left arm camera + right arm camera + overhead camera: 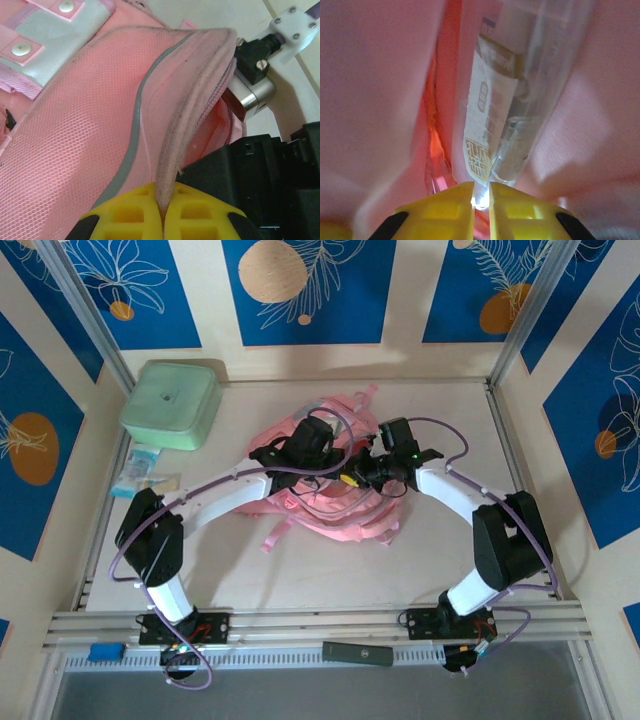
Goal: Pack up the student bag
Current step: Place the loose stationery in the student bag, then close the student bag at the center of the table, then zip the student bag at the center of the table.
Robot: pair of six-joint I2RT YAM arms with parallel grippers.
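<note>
Top external view: a pink student bag (335, 512) lies in the middle of a pale table (300, 580). Both arms reach into it from the lower left and lower right of the frame, and their wrists meet over its upper half. A mint-green box (172, 405) sits well apart at the upper left.

Left wrist view: the left gripper (162, 212) sits at the bottom centre. Its yellow fingers (127, 212) are pressed together on the padded rim (192, 100) of the bag's opening. The rim rises from the fingers towards the upper right, holding the mouth lifted. The dark gap of the opening lies just right of the rim, and the right arm's black body fills the lower right corner beside it.

Right wrist view: pink fabric surrounds the frame on all sides, so the right gripper (480, 197) appears to be inside the bag. Its jaws stand narrow, still open at the near end of a clear packet (507, 100) with a white and gold label. The packet's long axis runs from the fingers at the bottom centre straight up and slightly right, pointing away from the gripper and deeper into the bag.

The packet lies in line with the right arm's reach, so closing on it here or pushing further in looks like the likely next step. That step falls to the right arm, while the left holds the mouth open.
</note>
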